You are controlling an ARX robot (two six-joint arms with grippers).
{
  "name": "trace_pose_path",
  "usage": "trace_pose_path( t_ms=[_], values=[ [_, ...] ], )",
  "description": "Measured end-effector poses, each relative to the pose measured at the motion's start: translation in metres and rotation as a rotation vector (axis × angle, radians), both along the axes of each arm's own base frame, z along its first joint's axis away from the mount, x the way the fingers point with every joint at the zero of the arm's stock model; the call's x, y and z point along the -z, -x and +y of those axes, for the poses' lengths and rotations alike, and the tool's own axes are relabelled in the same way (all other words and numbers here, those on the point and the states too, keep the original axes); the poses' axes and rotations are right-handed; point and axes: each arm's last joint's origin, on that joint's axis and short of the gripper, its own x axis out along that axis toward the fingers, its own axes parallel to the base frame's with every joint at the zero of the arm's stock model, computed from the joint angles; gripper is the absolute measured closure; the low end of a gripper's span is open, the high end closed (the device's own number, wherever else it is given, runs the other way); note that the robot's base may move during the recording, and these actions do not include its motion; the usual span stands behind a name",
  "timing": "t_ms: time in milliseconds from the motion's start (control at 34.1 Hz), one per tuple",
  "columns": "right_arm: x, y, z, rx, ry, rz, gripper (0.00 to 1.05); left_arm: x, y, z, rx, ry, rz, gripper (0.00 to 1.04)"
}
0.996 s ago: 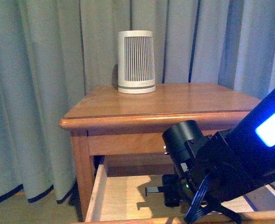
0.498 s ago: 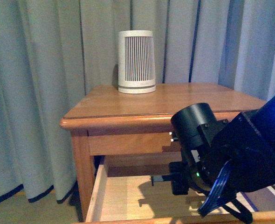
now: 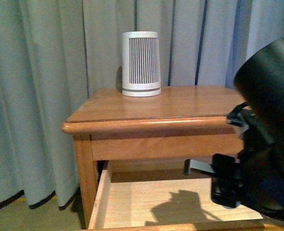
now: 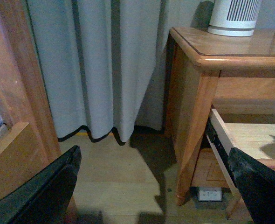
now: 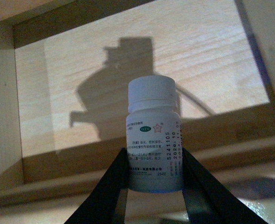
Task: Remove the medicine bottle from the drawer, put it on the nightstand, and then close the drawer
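In the right wrist view my right gripper is shut on the medicine bottle, a small white cylinder with a round cap and a printed label. It holds the bottle upright above the open drawer's pale wood floor. In the front view the right arm fills the right side in front of the nightstand. The bottle is hidden there. The drawer stands pulled out. My left gripper is open and empty, low beside the nightstand's left side, above the floor.
A big white ribbed device stands at the back of the nightstand top. Grey curtains hang behind and to the left. In the left wrist view a wooden bed frame is at one side and a wall socket under the nightstand.
My right arm has risen out of the drawer and swung right and nearer the camera, carrying the bottle. Its shadow on the drawer floor has shifted right.
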Motion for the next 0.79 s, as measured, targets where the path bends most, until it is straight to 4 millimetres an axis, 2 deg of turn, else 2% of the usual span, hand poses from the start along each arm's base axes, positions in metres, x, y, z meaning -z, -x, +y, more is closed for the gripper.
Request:
trace_pose_path(
  t_ms=[59, 146, 234, 293, 410, 469, 498, 615, 703, 791],
  values=[
    [-0.01, 0.012, -0.005, 0.009, 0.001, -0.022, 0.76, 0.0, 0.0, 0.0, 0.0, 0.0, 0.0, 0.07],
    [-0.04, 0.026, -0.015, 0.032, 0.003, -0.122, 0.76, 0.0, 0.0, 0.0, 0.0, 0.0, 0.0, 0.07],
    [-0.092, 0.035, -0.032, 0.08, 0.027, -0.327, 0.76, 0.0, 0.0, 0.0, 0.0, 0.0, 0.0, 0.07],
    [-0.132, 0.03, -0.045, 0.109, 0.064, -0.474, 0.76, 0.0, 0.0, 0.0, 0.0, 0.0, 0.0, 0.07],
    [-0.161, 0.004, -0.058, 0.143, 0.131, -0.569, 0.76, 0.0, 0.0, 0.0, 0.0, 0.0, 0.0, 0.07],
    [-0.163, -0.017, -0.062, 0.148, 0.159, -0.562, 0.76, 0.0, 0.0, 0.0, 0.0, 0.0, 0.0, 0.07],
    [-0.161, -0.037, -0.063, 0.134, 0.164, -0.535, 0.76, 0.0, 0.0, 0.0, 0.0, 0.0, 0.0, 0.07],
    [-0.134, -0.108, -0.062, 0.087, 0.142, -0.391, 0.76, 0.0, 0.0, 0.0, 0.0, 0.0, 0.0, 0.07],
    [-0.114, -0.146, -0.058, 0.078, 0.119, -0.319, 0.76, 0.0, 0.0, 0.0, 0.0, 0.0, 0.0, 0.07],
    [-0.102, -0.17, -0.053, 0.085, 0.114, -0.267, 0.76, 0.0, 0.0, 0.0, 0.0, 0.0, 0.0, 0.07]
  ],
)
